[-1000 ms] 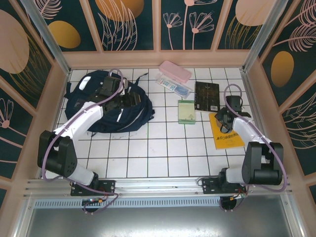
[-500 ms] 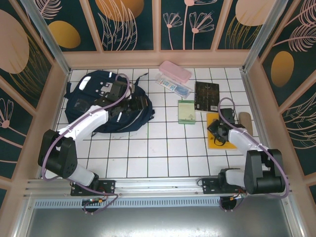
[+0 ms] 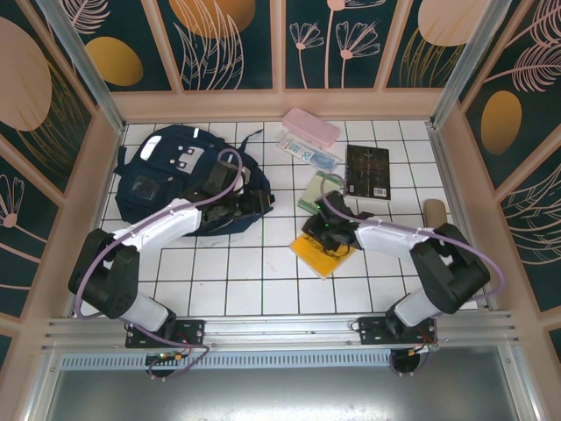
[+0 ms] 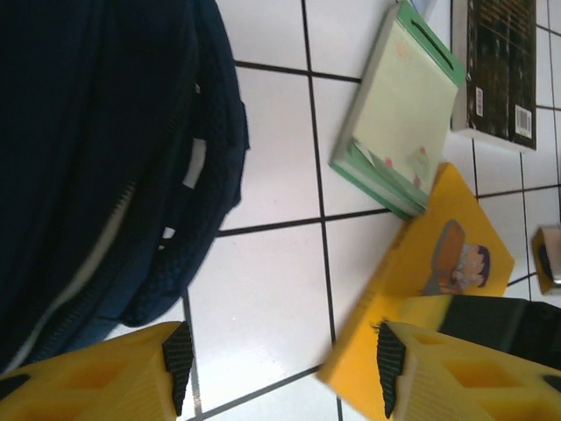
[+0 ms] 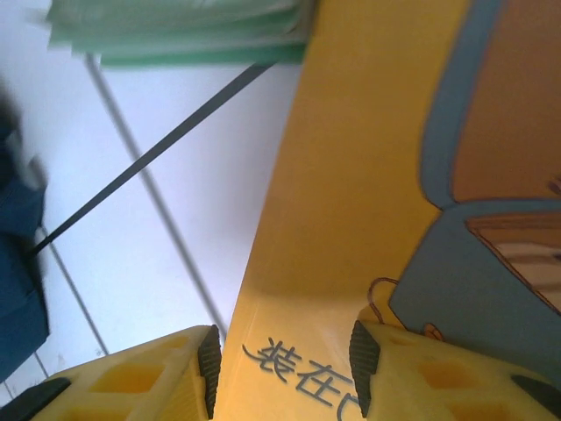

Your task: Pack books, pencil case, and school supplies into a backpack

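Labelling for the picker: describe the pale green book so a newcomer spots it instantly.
On the white tiled table, look right of the big navy backpack, toward the middle. The pale green book lies there, the dark brown book on its right and the yellow book nearer the arms' bases. It is the only green one, and smaller than both.

White tiled tabletop point(image 3: 245, 272), dark grid lines; dark wall panels point(image 3: 228, 53) with peach plants; metal rail point(image 3: 280, 326) in front.

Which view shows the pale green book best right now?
Left wrist: the pale green book is nearly whole and sharp, next to the yellow book. Top external has it small and tilted. Right wrist catches a blurred green edge.
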You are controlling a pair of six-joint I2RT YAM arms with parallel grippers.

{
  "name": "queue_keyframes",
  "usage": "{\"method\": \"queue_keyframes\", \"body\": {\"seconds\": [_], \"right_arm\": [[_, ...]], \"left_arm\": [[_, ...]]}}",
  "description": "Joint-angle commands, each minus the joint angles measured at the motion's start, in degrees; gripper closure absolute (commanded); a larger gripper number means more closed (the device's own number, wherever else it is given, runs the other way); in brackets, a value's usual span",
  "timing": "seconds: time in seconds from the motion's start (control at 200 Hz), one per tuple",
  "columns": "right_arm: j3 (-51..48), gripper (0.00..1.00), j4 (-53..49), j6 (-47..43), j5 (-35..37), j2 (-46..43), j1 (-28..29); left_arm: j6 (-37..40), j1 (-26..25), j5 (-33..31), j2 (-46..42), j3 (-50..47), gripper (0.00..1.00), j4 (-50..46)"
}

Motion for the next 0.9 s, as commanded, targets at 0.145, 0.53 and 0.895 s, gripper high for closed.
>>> {"method": "queue_keyframes", "body": {"seconds": [0.145, 0.53, 0.895], "right_arm": [[5.9, 0.47, -12.3, -3.6, 5.5, -1.7, 5.2], [-12.8, 0.44, -12.2, -2.4, 12.2, -26.4, 1.8], [-27.6, 0.43, 3.2, 0.9, 2.3, -33.4, -6.7]], "left_arm": [[-3.5, -4.7, 1.3, -1.0, -3.4, 0.42, 5.4], [0.3, -11.6, 3.8, 10.3, 4.0, 0.45, 6.9], [3.7, -14.1, 5.5, 23.5, 11.2, 0.48, 5.1]]}}
